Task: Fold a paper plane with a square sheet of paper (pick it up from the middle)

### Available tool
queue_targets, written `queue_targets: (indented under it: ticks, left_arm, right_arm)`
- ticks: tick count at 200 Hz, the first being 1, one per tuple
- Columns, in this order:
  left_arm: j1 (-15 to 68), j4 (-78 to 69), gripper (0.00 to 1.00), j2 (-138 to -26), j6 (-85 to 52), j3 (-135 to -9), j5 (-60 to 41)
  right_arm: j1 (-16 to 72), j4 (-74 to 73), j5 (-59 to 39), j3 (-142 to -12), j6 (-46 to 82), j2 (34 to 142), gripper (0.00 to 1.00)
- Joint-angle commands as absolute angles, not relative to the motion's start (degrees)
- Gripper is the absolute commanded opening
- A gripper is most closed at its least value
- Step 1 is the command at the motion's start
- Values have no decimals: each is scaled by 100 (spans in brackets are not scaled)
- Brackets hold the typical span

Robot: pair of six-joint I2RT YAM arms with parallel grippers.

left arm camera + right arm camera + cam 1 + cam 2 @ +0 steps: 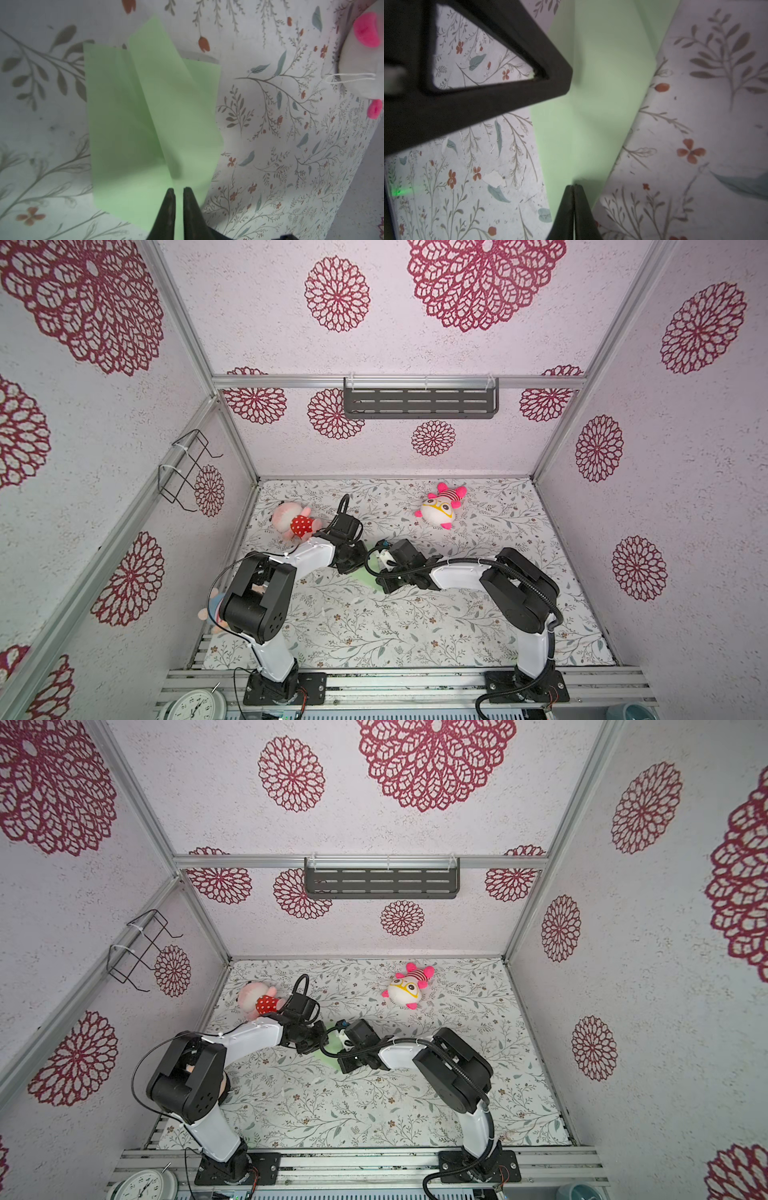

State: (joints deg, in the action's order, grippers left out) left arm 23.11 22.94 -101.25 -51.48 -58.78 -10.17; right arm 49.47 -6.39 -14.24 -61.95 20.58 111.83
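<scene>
Closest to the lens in the left wrist view are the jaws of the left gripper (179,190). They are seen almost together, with only a thin slit between them, over the near edge of the sheet of paper (116,124). Whether any layer is nipped cannot be told. The jaws of the right gripper (574,186) are pressed tight with no gap, and their tips are set at the narrowing end of the sheet. Whether paper is caught there cannot be told either.

The sheet (368,577) is found near the middle of the desk (415,635), between the two grippers, and most of it is hidden under them in both top views. It is partly folded, with flaps raised along a centre crease (152,116).

The paper is judged to be very light, thin and limp. It would be easily crumpled at a loose edge and easily slid across the desk. It is best taken at the raised crease near the middle, where the stacked layers give some stiffness.

In the right wrist view the sheet is seen to taper toward the right jaws, so the long axis is judged to run away from them. Which edge of the desk it points to cannot be told.
</scene>
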Motion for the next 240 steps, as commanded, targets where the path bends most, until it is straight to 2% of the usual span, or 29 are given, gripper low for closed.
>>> queue_targets:
  ticks: [1,44,108,203,240]
  left_arm:
    - [2342,2271,11,-10314,-5371,-5999,-1027]
    - [2348,2465,8,-10647,-5262,-6257,-940]
    - [2355,2681,8,-10803,-5156,-6597,-812]
    - [2331,3360,7,-11197,-5021,-7038,-255]
    - [2255,3569,7,-11729,-4750,-7357,102]
  right_arm:
    - [4908,36,-1301,-5903,2184,11442,8]
    - [4920,-26,-1308,-5836,2190,11420,8]
    - [4909,-48,-1326,-5827,2195,11430,8]
    - [4913,-96,-1292,-5766,2202,11381,8]
    - [4913,-135,-1276,-5704,2206,11364,8]
